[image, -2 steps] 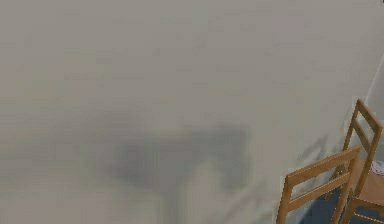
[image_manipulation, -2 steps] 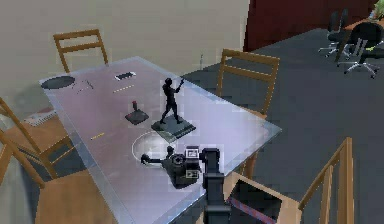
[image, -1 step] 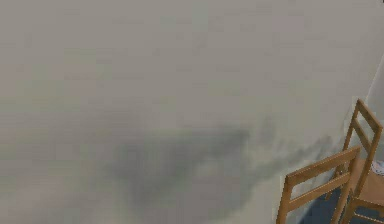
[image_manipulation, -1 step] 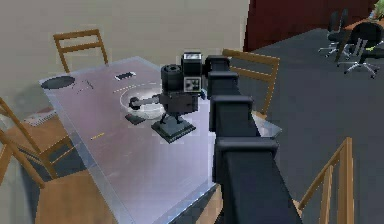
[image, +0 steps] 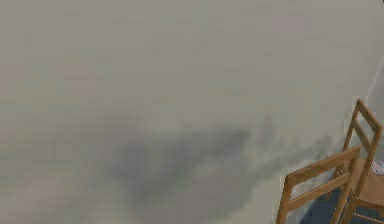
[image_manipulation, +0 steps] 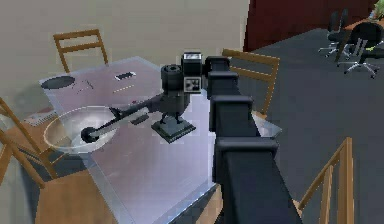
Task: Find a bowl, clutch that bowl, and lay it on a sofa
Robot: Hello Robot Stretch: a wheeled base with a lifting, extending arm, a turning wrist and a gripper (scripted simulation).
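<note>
A beige wall (image: 150, 80) ahead, wooden chairs (image: 330, 185) at four o'clock; beside me a pale table (image_manipulation: 150, 170), office chairs (image_manipulation: 355, 45) at two o'clock.

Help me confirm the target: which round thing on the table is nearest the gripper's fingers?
The large pale bowl, right by the gripper; the smaller dark round thing lies farther out on the table.

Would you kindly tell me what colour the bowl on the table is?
The bowl is a pale whitish grey, best seen in the arm side view.
</note>
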